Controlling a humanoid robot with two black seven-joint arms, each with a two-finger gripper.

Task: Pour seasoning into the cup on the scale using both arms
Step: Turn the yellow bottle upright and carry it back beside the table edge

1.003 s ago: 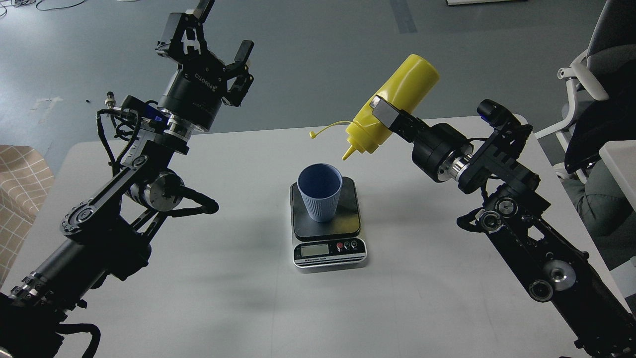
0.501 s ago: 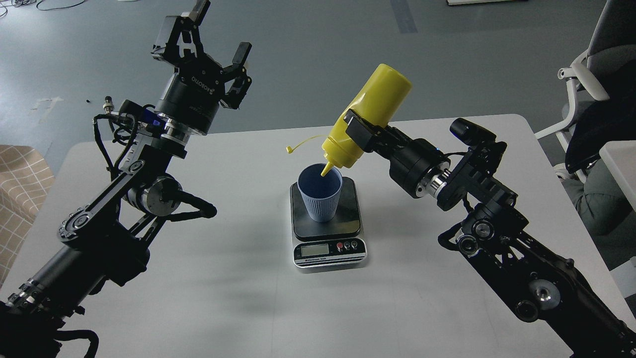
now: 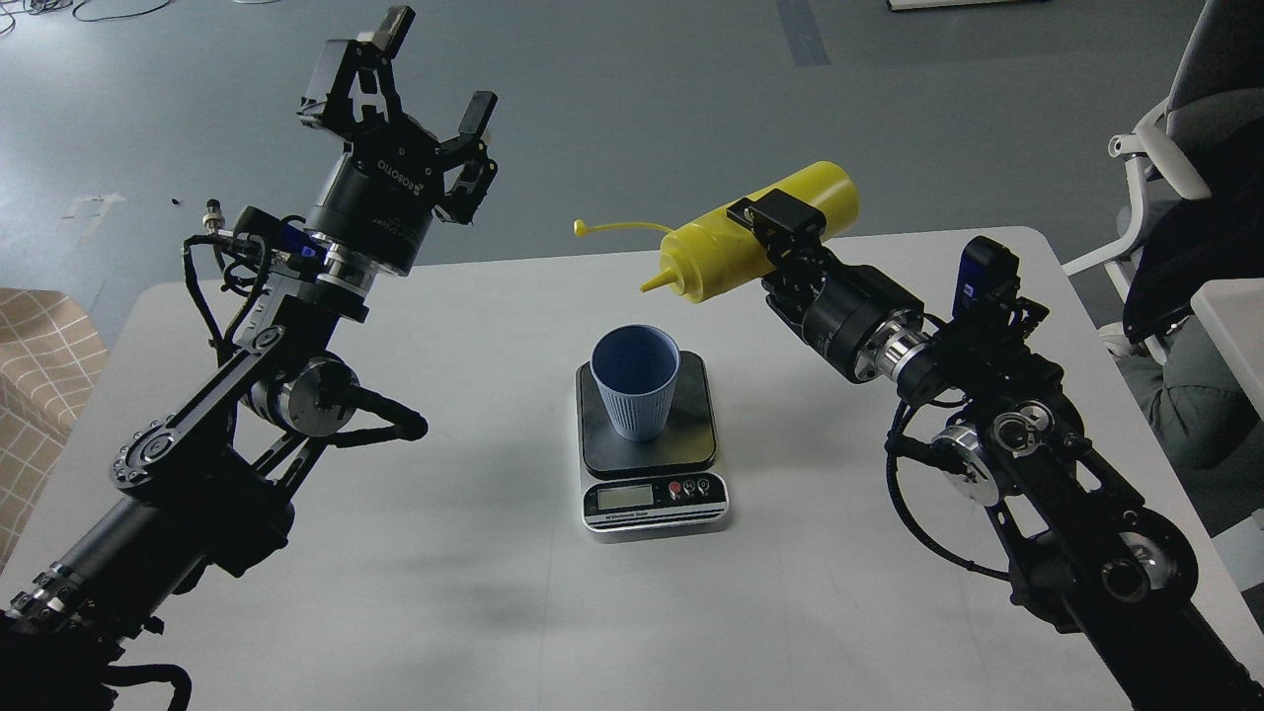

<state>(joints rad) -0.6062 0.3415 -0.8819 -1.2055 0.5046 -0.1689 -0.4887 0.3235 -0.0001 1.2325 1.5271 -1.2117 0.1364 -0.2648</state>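
Observation:
The light blue ribbed cup (image 3: 635,380) stands upright on the dark platform of the small scale (image 3: 650,449) at the table's middle. My right gripper (image 3: 780,237) is shut on the yellow seasoning bottle (image 3: 755,245) and holds it nearly level in the air, above and to the right of the cup. Its nozzle (image 3: 655,284) points left, clear of the cup's rim. The tethered cap (image 3: 581,228) hangs out to the left. My left gripper (image 3: 420,84) is open and empty, raised high over the table's far left.
The white table (image 3: 454,592) carries only the scale and cup. A black office chair (image 3: 1175,158) with a white frame and a seated person's leg (image 3: 1190,405) are at the right edge. A beige checked cloth (image 3: 39,365) lies at the left.
The bottle had been tilted with its nozzle down over the cup's mouth half a second ago. My right gripper has since turned it back to nearly level. The left arm has barely moved.

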